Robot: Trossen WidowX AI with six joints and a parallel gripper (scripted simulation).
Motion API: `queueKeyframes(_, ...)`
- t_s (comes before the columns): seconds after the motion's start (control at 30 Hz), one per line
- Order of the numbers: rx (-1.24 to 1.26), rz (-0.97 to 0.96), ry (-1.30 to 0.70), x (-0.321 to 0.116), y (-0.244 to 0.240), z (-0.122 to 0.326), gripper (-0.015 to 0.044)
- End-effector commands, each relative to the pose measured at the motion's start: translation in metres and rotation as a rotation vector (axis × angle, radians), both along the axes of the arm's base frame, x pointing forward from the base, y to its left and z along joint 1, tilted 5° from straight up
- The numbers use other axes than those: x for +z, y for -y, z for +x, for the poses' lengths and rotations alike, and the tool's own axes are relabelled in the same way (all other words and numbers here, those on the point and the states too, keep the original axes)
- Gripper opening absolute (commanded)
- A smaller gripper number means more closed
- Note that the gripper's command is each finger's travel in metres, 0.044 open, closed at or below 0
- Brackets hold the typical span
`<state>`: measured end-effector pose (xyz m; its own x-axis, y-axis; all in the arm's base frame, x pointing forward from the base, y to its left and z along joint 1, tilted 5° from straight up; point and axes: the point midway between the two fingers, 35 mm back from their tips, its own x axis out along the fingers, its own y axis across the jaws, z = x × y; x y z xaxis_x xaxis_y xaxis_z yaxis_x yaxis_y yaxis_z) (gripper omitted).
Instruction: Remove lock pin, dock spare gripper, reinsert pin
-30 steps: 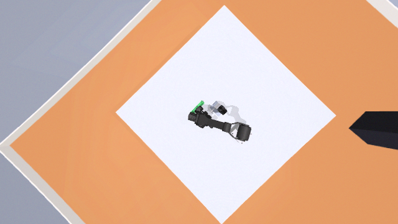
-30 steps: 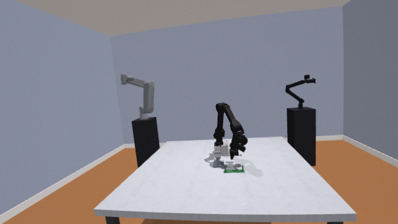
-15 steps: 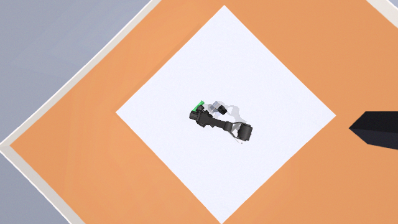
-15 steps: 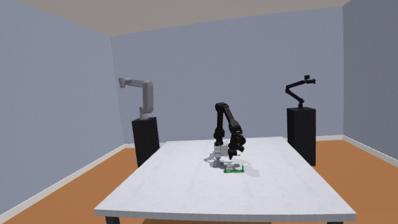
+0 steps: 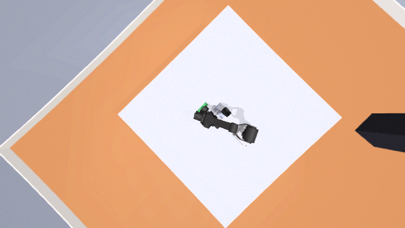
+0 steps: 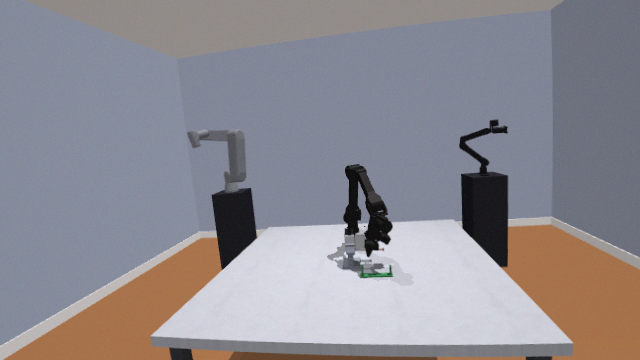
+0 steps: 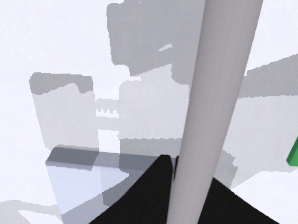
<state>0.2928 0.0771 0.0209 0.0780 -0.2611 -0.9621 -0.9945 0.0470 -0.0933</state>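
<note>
The biggest thing was the table [image 5: 228, 177] [image 6: 300, 310] [image 7: 20, 30], with a white top, pale and faintly mottled. On it stood the black arm [image 5: 223, 124] [image 6: 353, 192], its upper part bent over and its far end reaching down. Near this lower end there was the mount [image 5: 217, 107] [image 6: 348, 262] [image 7: 75, 185], grey and light blue, upright on the table. In the exterior view, pale blocks [image 6: 359, 241] showed at its upper part; which of them was the socket or the spare gripper, I could not tell. A green frame [image 5: 202, 107] [image 6: 376, 274] [image 7: 294, 152], low and with short raised ends, lay on the table near the mount.

The black gripper [image 5: 205, 109] [image 6: 370, 252] [image 7: 172, 165] was above the table, its fingers nearly together and the pin [image 7: 215, 100] passing in front of them. This pin was a straight, round rod, smooth, of a warm grey colour, a little darker along one side. In the wrist view it ran steeply, leaning to the right toward the top, and both its ends were out of that picture. The smallest thing was a red tip [image 6: 383, 249], just beside the gripper, on the side away from the mount.
</note>
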Motion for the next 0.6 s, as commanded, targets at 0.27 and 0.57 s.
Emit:
queueKeyframes(0.27,0.003,0.004,0.0,0.0,0.008,0.001,0.0)
queueKeyframes(0.57,0.003,0.004,0.0,0.0,0.014,0.0,0.0)
